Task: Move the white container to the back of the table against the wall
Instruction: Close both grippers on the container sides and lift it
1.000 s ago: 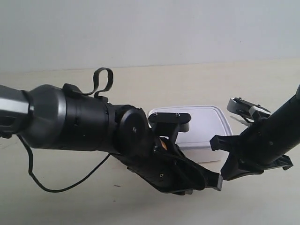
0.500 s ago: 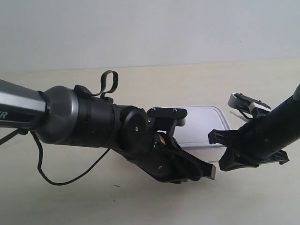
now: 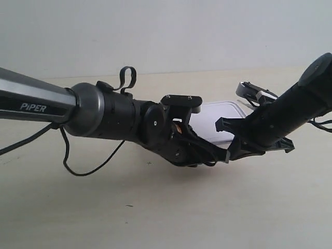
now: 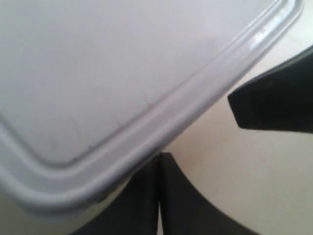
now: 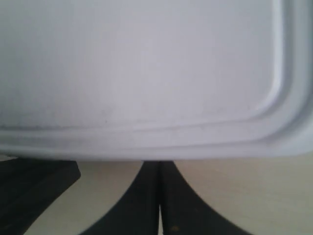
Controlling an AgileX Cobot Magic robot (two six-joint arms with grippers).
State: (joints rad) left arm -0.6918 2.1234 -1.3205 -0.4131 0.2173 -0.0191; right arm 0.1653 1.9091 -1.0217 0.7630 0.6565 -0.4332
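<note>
The white container (image 3: 220, 115) lies on the table (image 3: 155, 218), mostly hidden behind both black grippers; the wall (image 3: 166, 31) stands behind it. In the left wrist view my left gripper (image 4: 159, 157) is shut with nothing held, its tip touching the rim of the container (image 4: 122, 73) near a rounded corner. My right gripper (image 5: 159, 164) is shut too, tip against the long edge of the container (image 5: 146, 73). In the exterior view, the gripper (image 3: 220, 157) of the arm at the exterior view's left and the gripper (image 3: 224, 126) of the arm at the exterior view's right meet at the container's near side.
A black cable (image 3: 78, 168) loops on the table under the arm at the exterior view's left. A strip of bare tabletop (image 3: 181, 85) lies between the container and the wall. The other gripper's black tip (image 4: 274, 98) shows close beside the left one.
Both arms have moved toward the wall with their shut tips on the container. The container has slid back across the table with them.
</note>
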